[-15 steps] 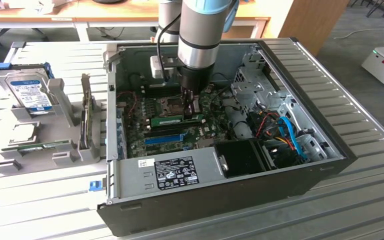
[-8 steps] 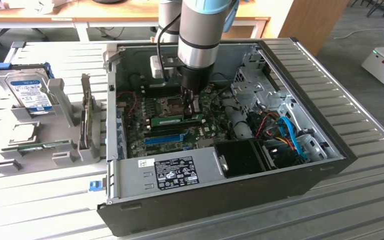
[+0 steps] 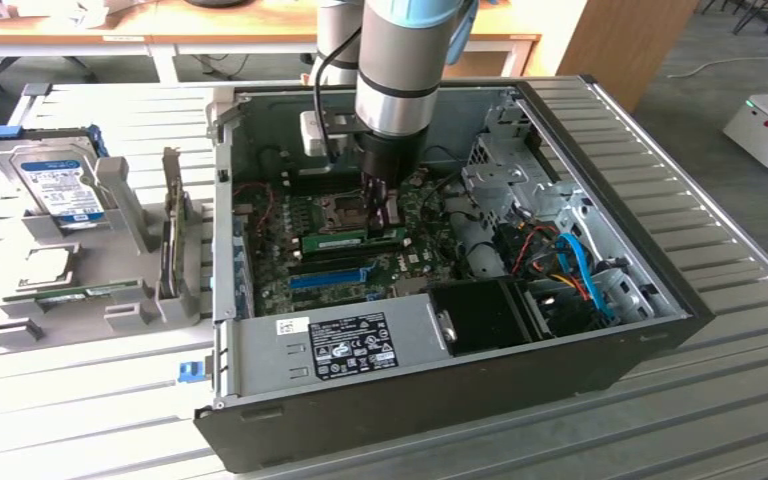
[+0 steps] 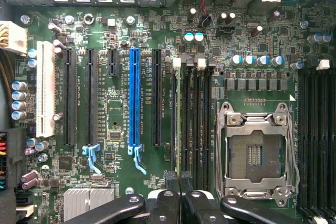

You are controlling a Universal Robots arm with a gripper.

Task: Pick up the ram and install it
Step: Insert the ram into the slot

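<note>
Open computer case (image 3: pixel 624 330) lies on its side on a slatted metal table (image 3: pixel 704 420), with the motherboard (image 4: pixel 115 124) facing up.

The ram (image 3: pixel 353 240) is a long, narrow green board. It stands on its long edge in the bank of memory slots, near the middle of the motherboard. In the wrist view the ram (image 4: pixel 179 114) is seen edge-on as a thin pale-green line. It occupies the slot at the edge of the bank nearest the black expansion slot (image 4: pixel 156 98), with the blue slot (image 4: pixel 134 98) one place further out. The CPU socket (image 4: pixel 257 153) lies on the other side of the bank. Detail on the ram's faces is too small to make out.

Gripper (image 3: pixel 384 222) reaches straight down into the case from the arm. Its fingers are drawn together on one end of the ram, and the stick runs out from between them toward the white latch (image 4: pixel 177 62) at the slot's far end. In the wrist view the gripper (image 4: pixel 181 179) shows both dark fingertips (image 4: pixel 170 181) pressed close, with only a seam between them.

Outside the case, toward the exterior view's left, a grey rack (image 3: pixel 124 215) holds a hard drive (image 3: pixel 64 185) with a blue label, well apart from the gripper.
</note>
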